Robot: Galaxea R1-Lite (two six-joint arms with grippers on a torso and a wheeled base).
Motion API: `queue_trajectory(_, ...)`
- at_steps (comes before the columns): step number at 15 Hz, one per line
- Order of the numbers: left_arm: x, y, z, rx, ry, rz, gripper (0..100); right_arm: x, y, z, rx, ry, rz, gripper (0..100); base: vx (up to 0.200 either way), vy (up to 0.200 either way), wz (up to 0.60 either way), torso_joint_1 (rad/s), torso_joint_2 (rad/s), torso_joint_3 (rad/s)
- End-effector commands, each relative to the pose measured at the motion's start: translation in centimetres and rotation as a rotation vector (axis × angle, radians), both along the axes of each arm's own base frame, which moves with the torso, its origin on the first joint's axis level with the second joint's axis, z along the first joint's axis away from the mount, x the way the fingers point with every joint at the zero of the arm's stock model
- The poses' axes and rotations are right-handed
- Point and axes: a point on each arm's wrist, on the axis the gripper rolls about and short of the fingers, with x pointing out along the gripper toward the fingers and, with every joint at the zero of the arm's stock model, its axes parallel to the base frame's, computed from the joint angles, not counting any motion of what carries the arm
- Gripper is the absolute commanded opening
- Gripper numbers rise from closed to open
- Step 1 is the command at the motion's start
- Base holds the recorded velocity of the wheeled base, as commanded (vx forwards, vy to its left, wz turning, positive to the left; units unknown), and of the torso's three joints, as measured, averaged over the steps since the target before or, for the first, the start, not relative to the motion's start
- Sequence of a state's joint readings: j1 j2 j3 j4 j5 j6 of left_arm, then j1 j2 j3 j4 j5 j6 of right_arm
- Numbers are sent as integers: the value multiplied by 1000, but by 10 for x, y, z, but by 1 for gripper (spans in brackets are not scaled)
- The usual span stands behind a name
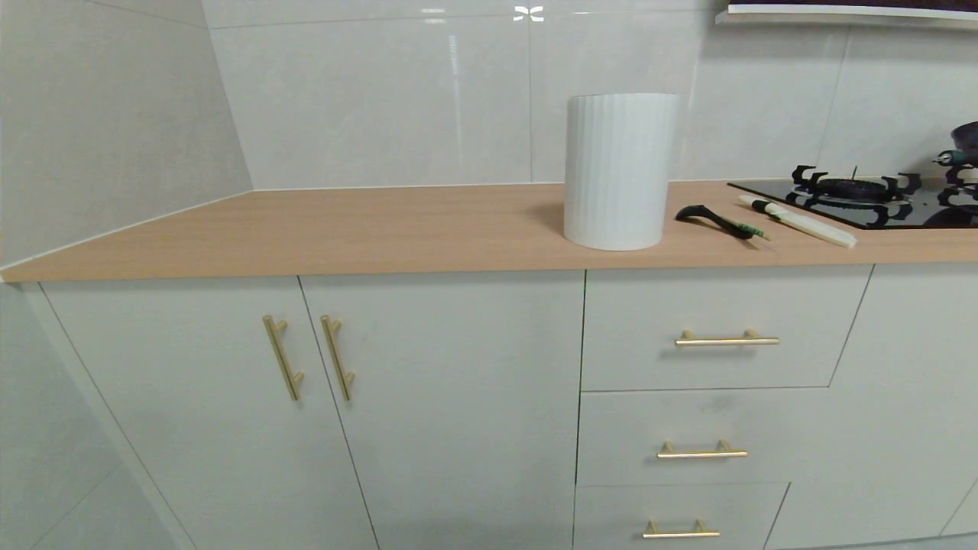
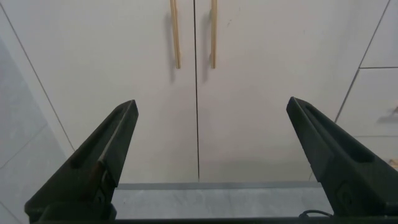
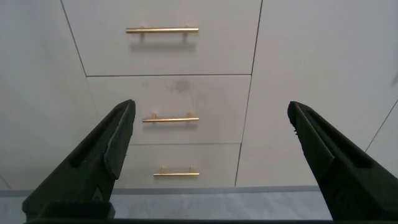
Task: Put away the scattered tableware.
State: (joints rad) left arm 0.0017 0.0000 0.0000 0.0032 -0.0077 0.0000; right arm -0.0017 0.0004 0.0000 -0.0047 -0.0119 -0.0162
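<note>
– Kitchen wall of pale tiles (image 1: pixel 382 92) behind; how do the hands stand?
– Left hand (image 2: pixel 211 104) released, jaws wide, facing white cabinet doors (image 2: pixel 249 93). Right hand (image 3: pixel 211 105) likewise spread, before white drawers (image 3: pixel 168 56).
– And the tableware?
– On the wooden counter (image 1: pixel 382 229), right of frame centre: a tall white ribbed container (image 1: pixel 619 172), just beside it a black curved utensil (image 1: pixel 714 220), then a long cream utensil (image 1: pixel 798 221) near the black gas hob (image 1: pixel 863 200).
</note>
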Motion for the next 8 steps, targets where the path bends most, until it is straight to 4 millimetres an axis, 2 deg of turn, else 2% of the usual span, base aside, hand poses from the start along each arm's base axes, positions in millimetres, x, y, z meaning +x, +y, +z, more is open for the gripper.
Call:
queue_trajectory(1, 0, 0, 0, 0, 0, 0, 100, 0, 0, 3, 1, 1, 3, 100, 0, 0, 0, 0, 0, 0)
queue_trajectory(3, 0, 0, 0, 0, 0, 0, 100, -2, 0, 62, 81, -64, 90, 100, 0, 0, 0, 0, 0, 0)
queue_trajectory(4, 0, 0, 0, 0, 0, 0, 100, 9, 1, 74, 85, 18, 162, 100, 0, 0, 0, 0, 0, 0)
queue_trajectory(5, 0, 0, 0, 0, 0, 0, 100, 25, 3, 79, 73, 127, 204, 100, 0, 0, 0, 0, 0, 0)
queue_trajectory(8, 0, 0, 0, 0, 0, 0, 100, 87, 9, 78, 49, 457, 214, 100, 0, 0, 0, 0, 0, 0)
